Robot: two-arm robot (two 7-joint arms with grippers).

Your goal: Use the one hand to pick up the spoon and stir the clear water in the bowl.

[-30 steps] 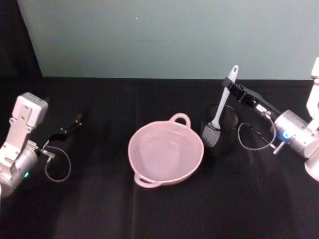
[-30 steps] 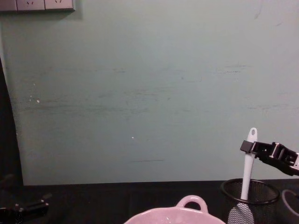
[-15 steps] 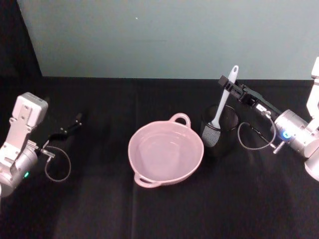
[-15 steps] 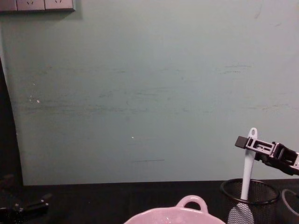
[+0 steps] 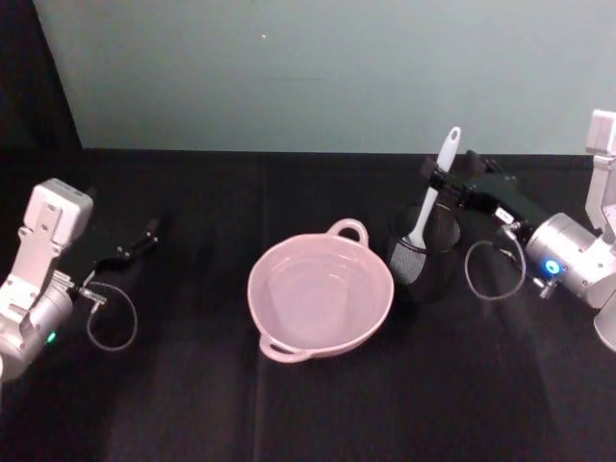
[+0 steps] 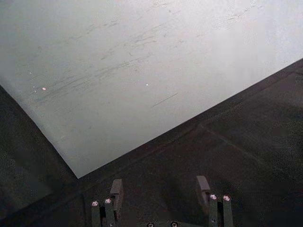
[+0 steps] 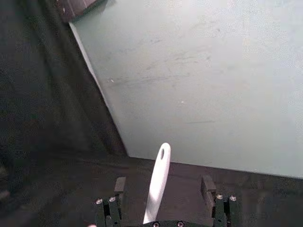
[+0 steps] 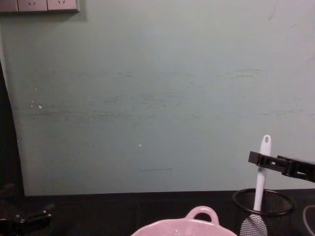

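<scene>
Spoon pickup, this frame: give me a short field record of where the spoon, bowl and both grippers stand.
spoon: standing upright in the black mesh cup, head down, handle end above the rim
bowl: pale pink, on the black table, beside the cup on the robot's left of it
right gripper: at the spoon handle, fingers open on either side of it, just opened
left gripper: open, low over the table at the far left, away from the task things
</scene>
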